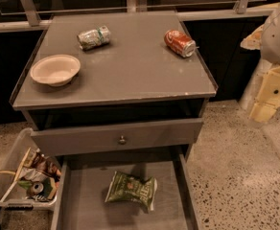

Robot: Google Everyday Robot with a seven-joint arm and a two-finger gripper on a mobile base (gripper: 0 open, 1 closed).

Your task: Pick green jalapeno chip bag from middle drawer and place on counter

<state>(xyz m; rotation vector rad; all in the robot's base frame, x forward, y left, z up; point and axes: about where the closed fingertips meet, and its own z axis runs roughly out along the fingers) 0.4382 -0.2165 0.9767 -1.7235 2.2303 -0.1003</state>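
The green jalapeno chip bag (130, 189) lies flat on the grey floor of the open middle drawer (82, 200), near its middle. The drawer is pulled out below a shut drawer front with a round knob (122, 140). The counter (140, 66) is the grey cabinet top above. My gripper (262, 108) hangs at the right edge of the view, off the counter's right side, above the floor. It is far from the bag and holds nothing.
On the counter stand a pale bowl (55, 69) at the left, a silver-green dented can (94, 37) at the back and a red soda can (180, 42) at the back right. A clear bin of trash (27, 178) sits left of the drawer. The floor is speckled.
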